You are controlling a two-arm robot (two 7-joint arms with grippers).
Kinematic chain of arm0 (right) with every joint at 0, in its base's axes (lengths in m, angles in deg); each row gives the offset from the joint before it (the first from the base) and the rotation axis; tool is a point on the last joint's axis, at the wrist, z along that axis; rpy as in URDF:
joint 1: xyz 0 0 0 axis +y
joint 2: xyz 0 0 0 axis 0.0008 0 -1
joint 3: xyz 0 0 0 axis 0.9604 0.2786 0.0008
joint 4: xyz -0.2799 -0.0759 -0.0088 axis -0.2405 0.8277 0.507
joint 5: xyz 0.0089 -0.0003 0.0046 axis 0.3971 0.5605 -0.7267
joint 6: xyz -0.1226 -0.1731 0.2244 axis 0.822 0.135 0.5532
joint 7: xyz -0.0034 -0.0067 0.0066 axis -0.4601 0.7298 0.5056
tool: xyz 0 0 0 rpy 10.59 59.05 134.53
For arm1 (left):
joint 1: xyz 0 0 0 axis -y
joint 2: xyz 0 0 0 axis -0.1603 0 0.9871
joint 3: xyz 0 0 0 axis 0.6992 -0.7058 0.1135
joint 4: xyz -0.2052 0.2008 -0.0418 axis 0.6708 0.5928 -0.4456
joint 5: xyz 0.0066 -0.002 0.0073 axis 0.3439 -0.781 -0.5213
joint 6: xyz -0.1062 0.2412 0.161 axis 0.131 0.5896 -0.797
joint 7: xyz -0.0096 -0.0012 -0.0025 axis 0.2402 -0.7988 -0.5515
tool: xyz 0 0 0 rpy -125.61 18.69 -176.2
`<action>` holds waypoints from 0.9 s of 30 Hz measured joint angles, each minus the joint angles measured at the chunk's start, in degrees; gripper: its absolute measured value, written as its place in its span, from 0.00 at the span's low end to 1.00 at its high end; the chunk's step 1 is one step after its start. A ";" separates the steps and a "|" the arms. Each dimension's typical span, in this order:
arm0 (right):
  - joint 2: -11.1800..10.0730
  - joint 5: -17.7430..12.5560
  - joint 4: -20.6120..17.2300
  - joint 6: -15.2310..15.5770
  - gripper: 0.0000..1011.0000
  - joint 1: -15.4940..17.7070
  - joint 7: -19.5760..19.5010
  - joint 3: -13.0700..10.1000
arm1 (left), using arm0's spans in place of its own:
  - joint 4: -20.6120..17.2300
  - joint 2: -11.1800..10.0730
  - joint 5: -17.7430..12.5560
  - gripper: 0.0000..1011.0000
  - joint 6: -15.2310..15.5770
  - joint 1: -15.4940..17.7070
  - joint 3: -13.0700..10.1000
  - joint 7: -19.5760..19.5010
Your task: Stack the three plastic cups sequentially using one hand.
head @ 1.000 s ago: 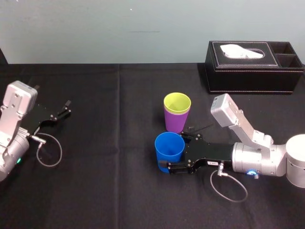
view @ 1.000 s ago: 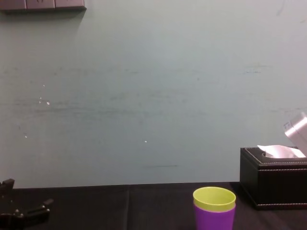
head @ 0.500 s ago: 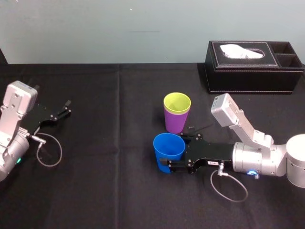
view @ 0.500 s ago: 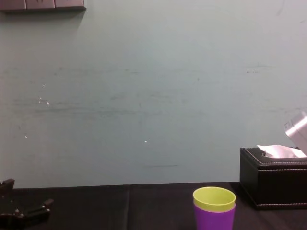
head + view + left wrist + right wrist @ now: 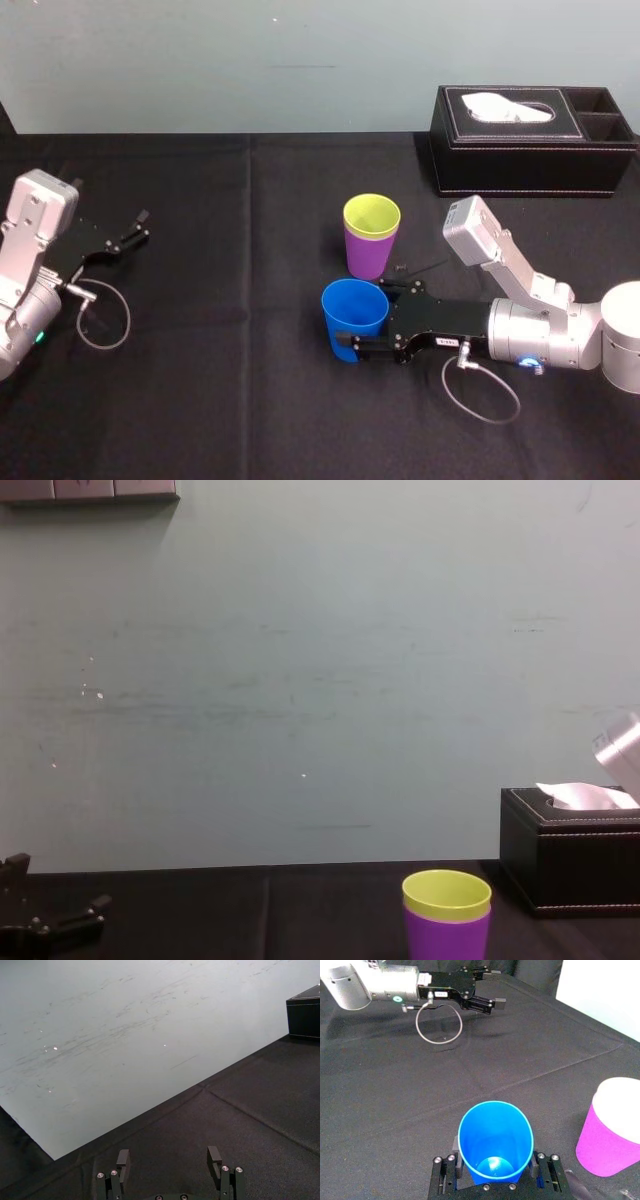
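A black cloth (image 5: pixel 230 390) covers the whole table, with a faint fold line running from the back edge toward the front, left of centre in the head view. Behind it stands a pale grey-green wall (image 5: pixel 200 60), scuffed and speckled in the chest view (image 5: pixel 300 680), where grey plates (image 5: pixel 90 490) sit in the upper left corner.

The right gripper (image 5: pixel 360 320) reaches in from the lower right of the head view, lying low over the cloth. Its jaws are clamped on the blue cup (image 5: pixel 355 315), one on each side of the lower wall. The right wrist view shows the same grip (image 5: pixel 496 1172), with the blue cup (image 5: pixel 495 1142) mouth up between the fingers. Whether its base touches the cloth cannot be told.

Just behind it, near the frame's centre, the yellow-green cup (image 5: pixel 372 216) is nested in the purple cup (image 5: pixel 368 256), which stands upright on the cloth. In the chest view the pair sits at the lower right edge (image 5: pixel 447 895).

A black tissue box (image 5: pixel 530 140) stands at the upper right, against the wall.

The left gripper (image 5: pixel 135 230) rests at the left edge, well apart from the cups, its jaws spread with nothing between them (image 5: pixel 169 1157).
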 joint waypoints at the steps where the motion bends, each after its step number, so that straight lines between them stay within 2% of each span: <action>1: -0.03 0.08 -0.05 0.06 0.72 0.01 -0.07 0.02 | 0.00 0.00 0.00 1.00 0.00 0.00 0.00 0.00; 6: -0.47 0.25 -1.48 0.69 0.72 0.36 -1.08 -0.33 | 0.00 0.00 0.00 1.00 0.00 0.00 0.00 0.00; 13: -1.88 0.16 -6.11 2.15 0.72 1.24 -3.49 -2.17 | 0.00 0.00 0.00 1.00 0.00 0.00 0.00 0.00; 20: -3.76 -0.55 -12.68 5.75 0.72 1.85 -6.60 -4.94 | 0.00 0.00 0.00 1.00 0.00 0.00 0.00 0.00; 27: -4.38 -1.16 -16.14 9.33 0.72 1.26 -8.85 -6.77 | 0.00 0.00 0.00 1.00 0.00 0.00 0.00 0.00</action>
